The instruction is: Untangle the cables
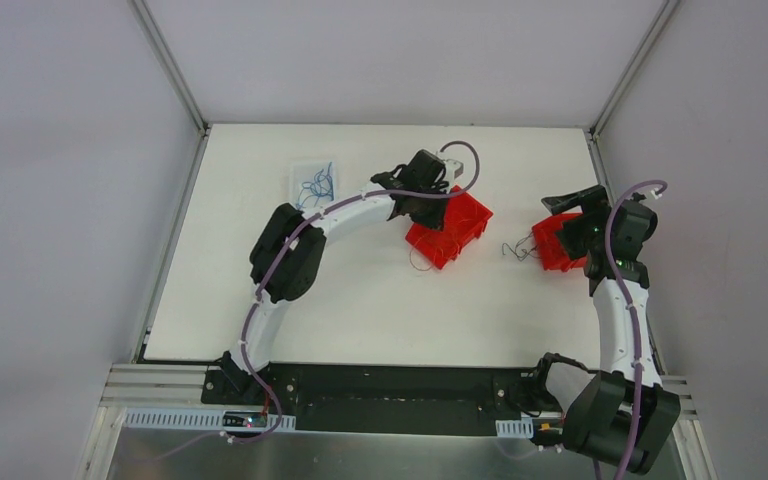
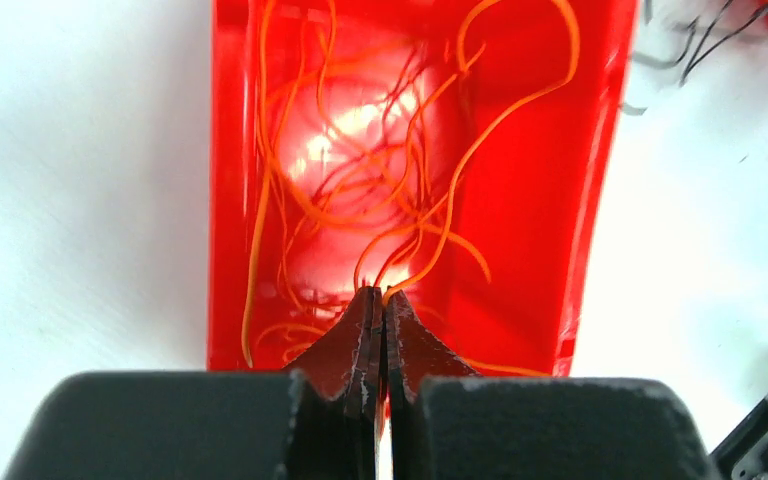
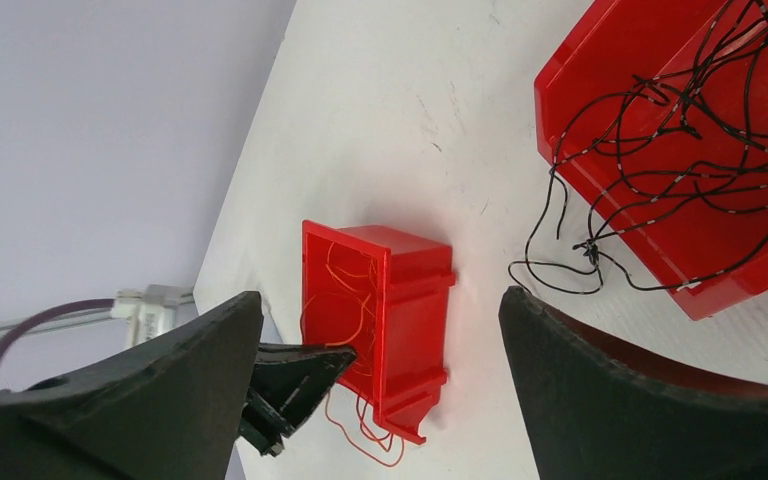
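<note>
Thin orange and red cables (image 2: 380, 170) lie tangled inside a red bin (image 2: 540, 200) near the table's middle (image 1: 450, 232). My left gripper (image 2: 381, 294) is shut at the bin's near end, with orange and red strands coming out from between its tips. Its fingers (image 3: 295, 372) also show at that bin (image 3: 410, 300) in the right wrist view. Black cables (image 3: 690, 130) fill a second red bin (image 3: 610, 90) and spill onto the table (image 1: 515, 250). My right gripper (image 3: 380, 300) hovers open above the table, nothing between its fingers.
A clear tray (image 1: 300, 170) holding blue wires (image 1: 317, 183) sits at the back left. A few red strands (image 3: 370, 440) trail out of the middle bin onto the white table (image 1: 360, 310). Grey walls close in the table on three sides.
</note>
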`<state>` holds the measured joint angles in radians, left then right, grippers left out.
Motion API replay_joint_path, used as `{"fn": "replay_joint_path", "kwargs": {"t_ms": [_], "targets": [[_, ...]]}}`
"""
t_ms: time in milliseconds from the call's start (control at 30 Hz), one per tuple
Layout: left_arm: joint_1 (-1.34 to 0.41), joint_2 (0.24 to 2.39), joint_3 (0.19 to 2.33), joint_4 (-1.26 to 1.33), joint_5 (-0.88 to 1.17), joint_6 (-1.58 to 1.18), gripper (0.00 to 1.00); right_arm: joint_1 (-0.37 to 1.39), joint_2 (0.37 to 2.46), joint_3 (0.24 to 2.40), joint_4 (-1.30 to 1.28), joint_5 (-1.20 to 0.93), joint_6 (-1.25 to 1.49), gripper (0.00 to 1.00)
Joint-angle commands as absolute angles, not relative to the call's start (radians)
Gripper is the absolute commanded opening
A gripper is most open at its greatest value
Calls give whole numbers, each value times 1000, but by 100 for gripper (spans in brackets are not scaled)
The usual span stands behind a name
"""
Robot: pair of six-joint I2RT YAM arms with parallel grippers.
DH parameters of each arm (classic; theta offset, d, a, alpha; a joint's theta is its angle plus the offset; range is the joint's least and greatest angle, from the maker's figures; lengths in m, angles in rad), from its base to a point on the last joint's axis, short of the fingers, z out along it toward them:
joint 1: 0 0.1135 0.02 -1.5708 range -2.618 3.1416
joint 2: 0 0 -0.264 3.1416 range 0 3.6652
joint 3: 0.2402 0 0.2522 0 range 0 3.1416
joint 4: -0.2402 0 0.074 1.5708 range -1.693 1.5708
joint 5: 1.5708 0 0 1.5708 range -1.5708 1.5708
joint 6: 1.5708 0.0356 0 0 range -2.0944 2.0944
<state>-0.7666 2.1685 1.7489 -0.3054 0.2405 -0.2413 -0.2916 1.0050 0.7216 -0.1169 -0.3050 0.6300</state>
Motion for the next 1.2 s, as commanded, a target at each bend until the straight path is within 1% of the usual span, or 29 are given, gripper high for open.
{"fn": "replay_joint_path", "kwargs": {"t_ms": [0, 100, 200, 467, 600, 633, 700, 767, 833, 967, 1000, 1033, 1100, 1167], "targets": [[-774, 2227, 1925, -297, 233, -196, 0, -287, 979, 763, -129, -338, 611, 92], [-775, 2342, 2083, -323, 257, -189, 0, -285, 971, 771, -145, -345, 610, 92], [-773, 2417, 2163, -353, 238, -185, 0, -285, 957, 772, -159, -344, 606, 92], [-774, 2409, 2071, -358, 227, -177, 0, -285, 970, 779, -155, -358, 618, 92], [-773, 2428, 2061, -360, 233, -180, 0, -285, 982, 779, -147, -369, 627, 92], [-774, 2425, 2062, -362, 241, -181, 4, -285, 980, 779, -148, -370, 626, 92], [-774, 2401, 2055, -371, 249, -174, 19, -283, 972, 780, -159, -360, 620, 92], [-774, 2362, 2043, -371, 252, -159, 31, -284, 973, 795, -189, -353, 607, 93], [-774, 2327, 2037, -380, 241, -148, 36, -284, 984, 820, -225, -355, 589, 93], [-775, 2234, 2011, -405, 218, -142, 42, -278, 967, 833, -251, -364, 583, 93], [-774, 2204, 1997, -407, 213, -145, 45, -272, 961, 832, -251, -364, 586, 94], [-774, 2172, 1982, -409, 203, -148, 49, -265, 956, 833, -253, -363, 588, 94], [-775, 2104, 1948, -414, 163, -155, 59, -239, 951, 839, -267, -359, 589, 98], [-773, 2038, 1912, -425, 127, -156, 68, -197, 951, 850, -279, -350, 587, 99]]}}
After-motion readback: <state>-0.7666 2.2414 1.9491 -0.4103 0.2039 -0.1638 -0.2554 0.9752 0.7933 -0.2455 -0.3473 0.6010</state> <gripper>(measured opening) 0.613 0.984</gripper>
